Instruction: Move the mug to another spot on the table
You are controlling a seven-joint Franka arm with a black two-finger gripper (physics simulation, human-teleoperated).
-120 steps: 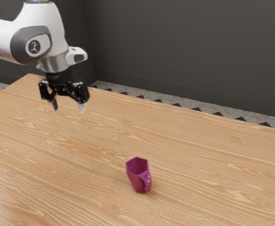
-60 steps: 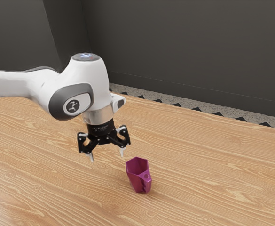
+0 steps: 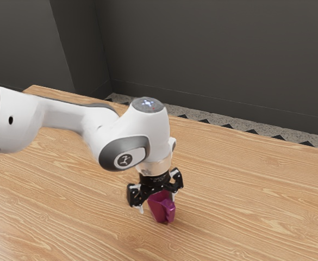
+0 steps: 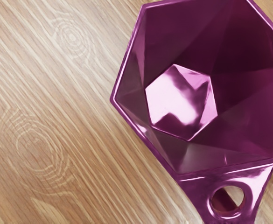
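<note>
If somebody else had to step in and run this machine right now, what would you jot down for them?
Gripper: open, low over the mug, not gripping it.
Mug: purple, upright and empty on the wooden table, its mouth right under the hand in the wrist view.
Done: hand lined up over the mug.
Left: close on it, lift, carry it to another spot on the table, release.

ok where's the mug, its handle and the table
magenta mug [image 4: 180, 100], wrist view, on its inner floor
mug handle [image 4: 255, 179], wrist view, on the tab beside the hole
wooden table [image 3: 256, 179], exterior view, on bare top
</note>
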